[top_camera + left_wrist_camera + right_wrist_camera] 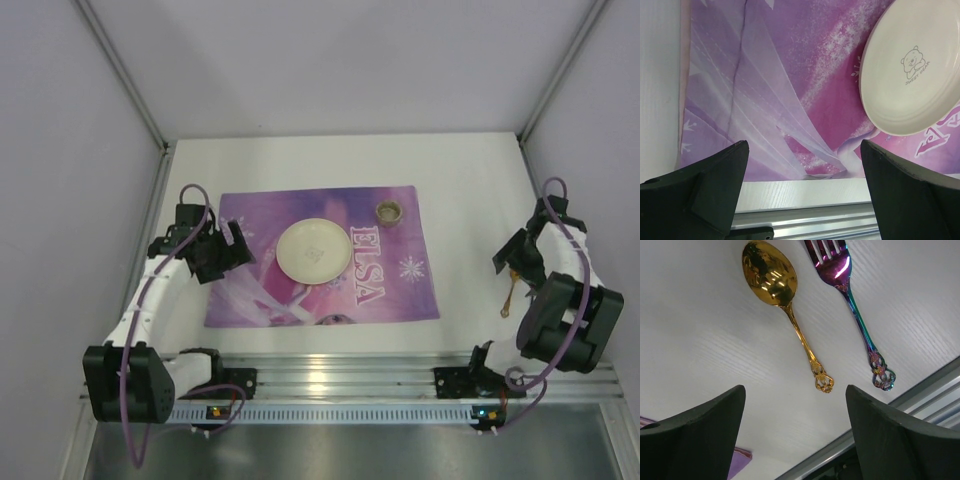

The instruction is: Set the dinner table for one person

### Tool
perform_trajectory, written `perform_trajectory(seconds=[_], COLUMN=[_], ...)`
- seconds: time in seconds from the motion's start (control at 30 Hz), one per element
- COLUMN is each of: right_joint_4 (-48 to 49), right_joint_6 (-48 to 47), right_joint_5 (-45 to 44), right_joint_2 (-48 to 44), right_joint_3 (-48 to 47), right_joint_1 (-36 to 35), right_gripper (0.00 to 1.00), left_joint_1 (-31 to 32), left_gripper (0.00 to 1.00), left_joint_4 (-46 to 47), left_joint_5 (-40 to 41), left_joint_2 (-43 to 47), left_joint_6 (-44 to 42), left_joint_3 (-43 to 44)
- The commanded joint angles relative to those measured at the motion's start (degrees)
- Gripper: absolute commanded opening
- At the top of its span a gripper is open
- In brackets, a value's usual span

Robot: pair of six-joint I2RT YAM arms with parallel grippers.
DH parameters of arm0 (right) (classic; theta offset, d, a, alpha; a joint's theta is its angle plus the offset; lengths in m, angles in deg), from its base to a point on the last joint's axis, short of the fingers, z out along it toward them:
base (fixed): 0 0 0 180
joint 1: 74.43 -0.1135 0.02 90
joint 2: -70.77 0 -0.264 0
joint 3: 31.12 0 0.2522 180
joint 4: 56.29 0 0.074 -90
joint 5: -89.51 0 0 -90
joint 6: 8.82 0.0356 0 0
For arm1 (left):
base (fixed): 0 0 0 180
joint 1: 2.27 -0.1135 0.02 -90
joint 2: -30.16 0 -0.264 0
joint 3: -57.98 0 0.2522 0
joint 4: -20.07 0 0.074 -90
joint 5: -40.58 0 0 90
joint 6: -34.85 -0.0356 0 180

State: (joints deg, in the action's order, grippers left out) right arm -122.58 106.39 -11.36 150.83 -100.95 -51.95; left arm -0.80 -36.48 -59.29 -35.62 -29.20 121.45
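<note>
The dinner table (pixel 470 180) is a white top with a purple ELSA placemat (pixel 395 290) on it. A cream plate (pixel 313 252) with a bear print (pixel 915 70) lies at the mat's middle, and a small cup (pixel 388 212) stands near its far right corner. A gold spoon (pixel 771 274) and an iridescent fork (pixel 860 325) lie side by side on the bare table right of the mat. My right gripper (pixel 795 390) hovers open above the spoon's bowl end, holding nothing. My left gripper (pixel 804 145) is open over the mat's near left part, left of the plate.
A ribbed aluminium rail (pixel 340 375) runs along the near edge of the table. Grey walls and slanted frame posts (pixel 125 75) close in the left, right and back sides. In the top view only the spoon (pixel 509 295) shows beside the right arm.
</note>
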Motion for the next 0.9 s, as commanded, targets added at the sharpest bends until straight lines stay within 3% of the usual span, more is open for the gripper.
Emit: perform_trajectory(seconds=[0.0,0.2,0.57,0.7,0.87], right_joint_4=[5.4,8.2,12.0,13.6,15.5], right_joint_6=[-2.1,-2.6,-4.8,-4.3,-4.5], right_joint_5=[2.2,0.2,-0.2,1.8,5.3], right_joint_2=[4.0,8.6,13.6,14.7,16.5], right_joint_3=[0.5,1.1,2.6,3.1,4.0], right_joint_1=[1.0,1.7,3.7,4.2,4.2], right_gripper=[0.81,0.67,0.55,0.41,0.13], left_joint_1=[0.2,0.3,0.4,0.4,0.4], left_gripper=[0.99,0.99,0.99,0.99,0.99], left_joint_4=[3.1,3.2,2.5,2.0,0.1], left_joint_5=[-1.3,-1.3,0.0,0.6,0.7], left_joint_2=[0.2,-0.7,-2.2,-2.7,-2.7], left_joint_6=[-1.2,-1.2,-1.2,-1.0,-0.7], left_joint_3=[-0.3,-0.4,-0.1,0.1,1.5])
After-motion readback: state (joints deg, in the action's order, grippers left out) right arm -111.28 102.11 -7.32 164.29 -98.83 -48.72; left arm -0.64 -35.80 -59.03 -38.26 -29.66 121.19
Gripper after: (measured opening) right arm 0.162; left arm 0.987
